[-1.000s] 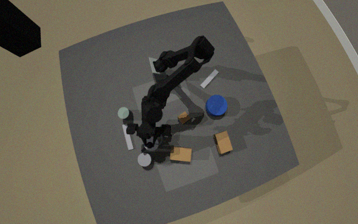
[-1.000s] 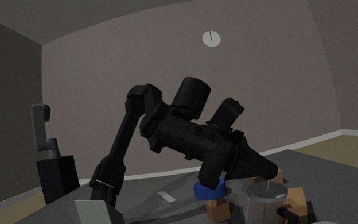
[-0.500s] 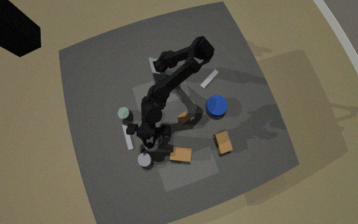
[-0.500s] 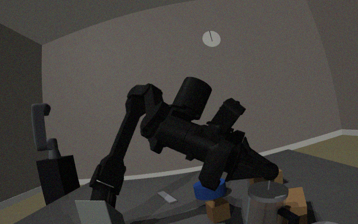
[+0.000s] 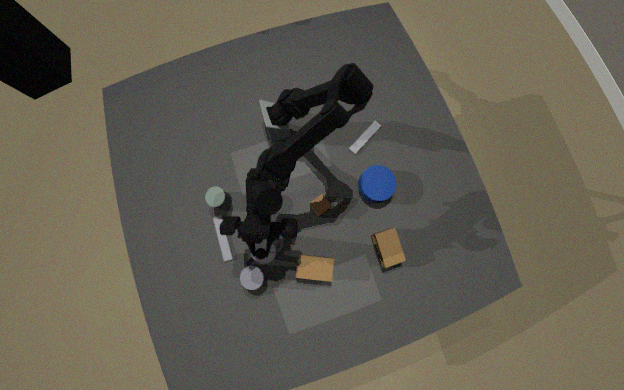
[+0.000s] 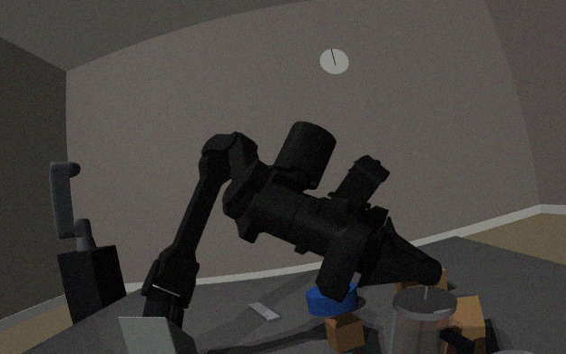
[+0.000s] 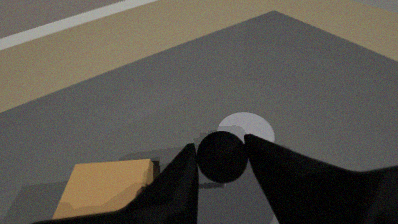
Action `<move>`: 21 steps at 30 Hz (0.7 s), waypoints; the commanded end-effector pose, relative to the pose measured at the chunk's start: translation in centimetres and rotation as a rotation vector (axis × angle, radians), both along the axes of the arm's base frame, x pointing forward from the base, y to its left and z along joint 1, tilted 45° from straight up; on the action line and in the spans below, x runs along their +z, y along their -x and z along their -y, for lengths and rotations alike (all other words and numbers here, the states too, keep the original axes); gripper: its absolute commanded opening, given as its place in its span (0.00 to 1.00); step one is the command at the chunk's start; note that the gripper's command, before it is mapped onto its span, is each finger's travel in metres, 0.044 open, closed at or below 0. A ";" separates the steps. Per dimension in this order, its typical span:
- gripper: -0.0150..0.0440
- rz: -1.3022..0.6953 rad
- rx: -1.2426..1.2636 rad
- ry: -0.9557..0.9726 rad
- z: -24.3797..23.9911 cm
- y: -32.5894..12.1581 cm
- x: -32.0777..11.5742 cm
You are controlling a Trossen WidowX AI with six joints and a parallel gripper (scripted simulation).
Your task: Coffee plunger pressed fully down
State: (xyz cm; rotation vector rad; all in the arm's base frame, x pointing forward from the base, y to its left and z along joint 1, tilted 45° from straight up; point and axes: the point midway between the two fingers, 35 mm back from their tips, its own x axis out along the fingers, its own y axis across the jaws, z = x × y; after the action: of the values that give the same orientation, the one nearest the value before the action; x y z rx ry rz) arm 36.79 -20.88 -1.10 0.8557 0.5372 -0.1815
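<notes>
Two fingers of the hand (image 7: 221, 157) gripping the black plunger knob (image 7: 221, 156), press (image 6: 423, 318) apparently upright below.

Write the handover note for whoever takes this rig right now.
Gripper: shut on the plunger knob, one finger on each side.
Coffee press: upright well inside the edges of the mat, beside a tan box; rod shows above the lid.
Done: knob grasped.
Left: press fully down without shifting the press, then open and withdraw.
</notes>
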 end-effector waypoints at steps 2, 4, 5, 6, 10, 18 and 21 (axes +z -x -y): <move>0.45 -0.011 0.008 -0.012 -0.4 -0.1 -0.4; 0.45 -0.011 0.008 -0.012 -0.4 -0.1 -0.4; 0.45 -0.011 0.008 -0.012 -0.4 -0.1 -0.5; 0.45 -0.011 0.008 -0.012 -0.4 -0.1 -0.5; 0.45 -0.011 0.008 -0.012 -0.4 -0.1 -0.4; 0.45 -0.001 0.001 -0.002 0.0 -0.1 -0.1; 0.45 -0.001 0.001 -0.002 0.0 -0.1 -0.1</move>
State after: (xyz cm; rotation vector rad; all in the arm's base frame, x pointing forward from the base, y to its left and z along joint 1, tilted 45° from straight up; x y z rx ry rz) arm 36.90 -20.92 -1.15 0.8567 0.5382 -0.1805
